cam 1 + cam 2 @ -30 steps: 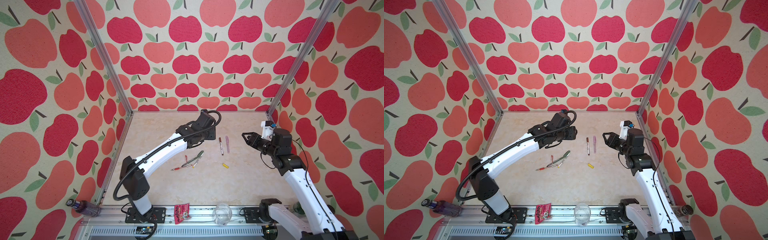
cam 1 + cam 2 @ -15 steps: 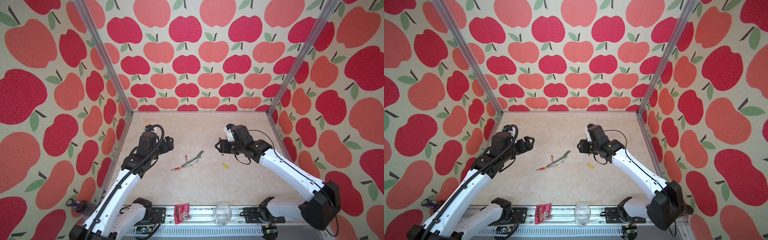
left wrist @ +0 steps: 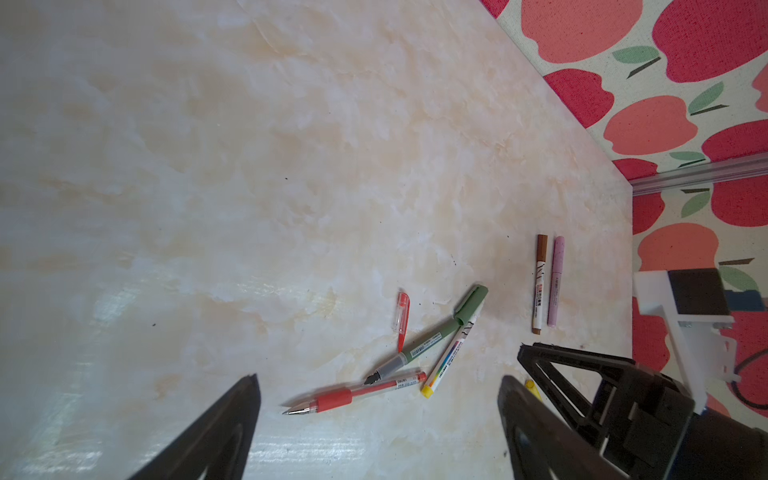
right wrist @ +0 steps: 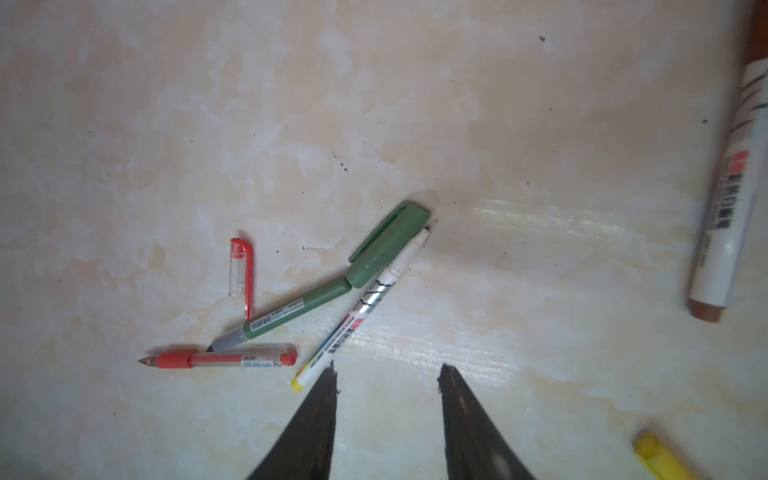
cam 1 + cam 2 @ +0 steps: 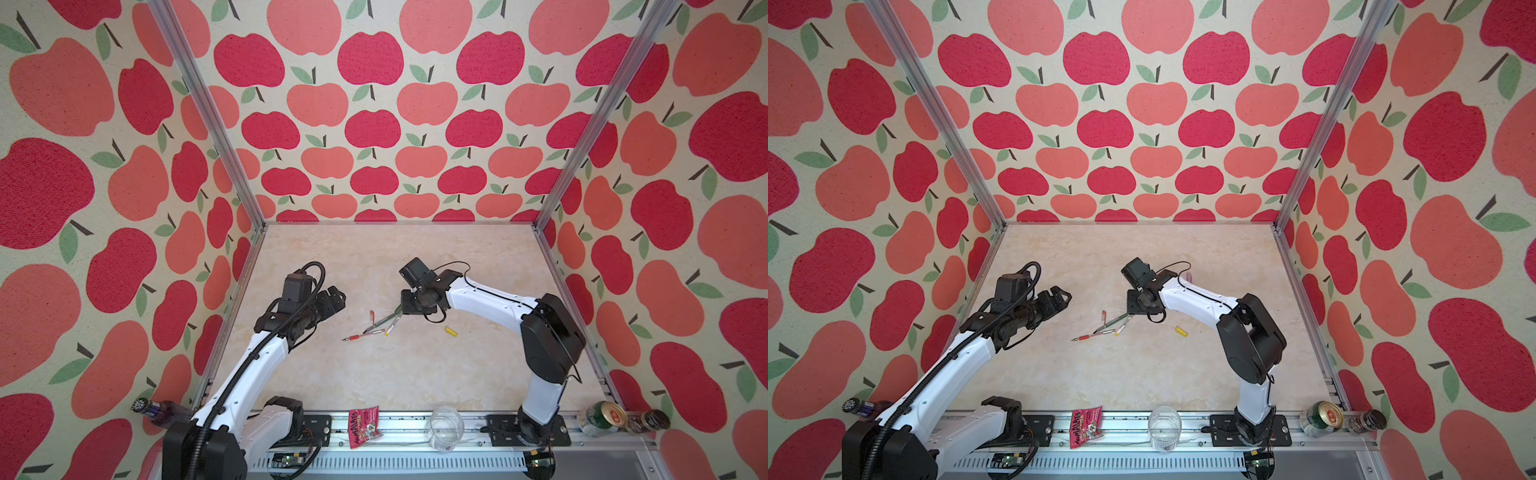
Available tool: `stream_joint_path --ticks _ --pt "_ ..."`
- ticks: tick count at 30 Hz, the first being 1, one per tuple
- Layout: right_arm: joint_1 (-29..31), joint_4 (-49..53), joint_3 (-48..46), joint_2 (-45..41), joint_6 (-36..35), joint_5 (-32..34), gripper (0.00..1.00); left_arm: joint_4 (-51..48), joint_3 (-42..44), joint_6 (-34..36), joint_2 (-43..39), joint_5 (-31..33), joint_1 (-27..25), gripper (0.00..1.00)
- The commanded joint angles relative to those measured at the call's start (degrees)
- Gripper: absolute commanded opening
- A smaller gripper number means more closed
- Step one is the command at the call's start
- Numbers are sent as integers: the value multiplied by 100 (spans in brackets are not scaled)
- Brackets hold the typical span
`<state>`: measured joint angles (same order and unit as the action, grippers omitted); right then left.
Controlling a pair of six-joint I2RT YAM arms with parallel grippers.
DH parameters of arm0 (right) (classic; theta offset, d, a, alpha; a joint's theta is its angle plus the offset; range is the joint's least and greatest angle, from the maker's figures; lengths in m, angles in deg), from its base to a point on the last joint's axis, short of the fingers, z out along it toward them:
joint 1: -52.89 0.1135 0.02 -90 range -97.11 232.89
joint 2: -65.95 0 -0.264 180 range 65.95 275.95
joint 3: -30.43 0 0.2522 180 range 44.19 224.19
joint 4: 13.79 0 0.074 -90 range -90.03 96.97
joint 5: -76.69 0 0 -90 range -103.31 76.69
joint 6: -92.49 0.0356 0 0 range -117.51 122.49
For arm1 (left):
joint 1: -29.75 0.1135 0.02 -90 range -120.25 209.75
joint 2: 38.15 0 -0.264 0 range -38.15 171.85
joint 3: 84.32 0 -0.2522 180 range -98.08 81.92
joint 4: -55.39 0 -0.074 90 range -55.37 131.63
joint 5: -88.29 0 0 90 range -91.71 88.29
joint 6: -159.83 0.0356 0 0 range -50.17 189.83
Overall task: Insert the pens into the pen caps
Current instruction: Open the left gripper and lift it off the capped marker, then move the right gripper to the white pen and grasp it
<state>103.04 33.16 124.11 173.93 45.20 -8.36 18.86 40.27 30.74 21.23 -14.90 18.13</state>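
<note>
I am keeping the left pincer (image 5: pixel 1065 300) spread and empty nearest me. Beyond it the red pen (image 4: pixel 220 359), green pen (image 4: pixel 291 313) and yellow-ended white pen (image 4: pixel 361 307) are lying bunched on the bench (image 5: pixel 374 374). The green cap (image 4: pixel 388 243) is resting against them and the yellow cap (image 5: pixel 451 331) is sitting apart. My right pincer (image 4: pixel 388 368) is hovering half-spread and empty by the white pen's yellow end. I am worrying that a pinch there drags its neighbours. Farthest off, the brown pen (image 3: pixel 539 286) and lilac pen (image 3: pixel 557 282) are lying side by side.

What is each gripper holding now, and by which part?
Nothing is held. The left gripper has wide-open, empty jaws; the right gripper has jaws apart near the yellow-ended pen, with nothing between them.
</note>
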Motion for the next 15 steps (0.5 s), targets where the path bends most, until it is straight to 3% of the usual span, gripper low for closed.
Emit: stream_joint_path --ticks 1,8,15 --pt "192 354 472 375 285 233 43 333 154 -90 55 -63 36 92" --pt "329 680 1088 1074 334 242 42 379 137 39 250 -228 45 92" --pt "346 1007 1195 1178 377 412 40 501 136 70 268 -303 54 92"
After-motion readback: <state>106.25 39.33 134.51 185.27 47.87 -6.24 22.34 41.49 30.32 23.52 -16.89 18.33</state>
